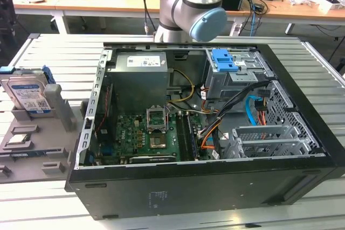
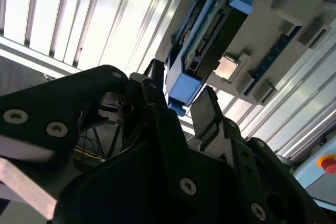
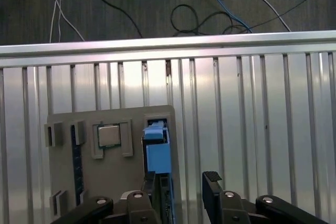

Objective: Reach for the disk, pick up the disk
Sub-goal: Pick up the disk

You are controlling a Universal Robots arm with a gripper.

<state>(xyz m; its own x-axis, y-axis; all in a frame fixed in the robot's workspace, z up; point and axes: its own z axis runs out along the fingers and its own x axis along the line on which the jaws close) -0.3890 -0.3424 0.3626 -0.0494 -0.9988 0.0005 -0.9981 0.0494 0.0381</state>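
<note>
The disk (image 1: 29,95) stands on edge in a slot of a grey holder (image 1: 60,112) at the exterior view's left, its white-and-blue label facing out and blue rails on its sides. In the first wrist view my gripper (image 3: 181,182) is open just above the disk (image 3: 157,153). One black finger (image 3: 149,183) sits right at the disk's blue rail and the other finger (image 3: 212,181) stands well off to the side. The second wrist view shows the disk (image 2: 207,35) edge-on, with its blue rail end reaching between the tips of my gripper (image 2: 181,95).
A small square silver chip (image 3: 108,136) lies in the holder (image 3: 113,182) beside the disk. An open black computer case (image 1: 205,187) with a blue latch (image 1: 223,60) takes up the middle of the slatted metal table (image 1: 54,52). Cables lie on the floor past the table edge (image 3: 168,43).
</note>
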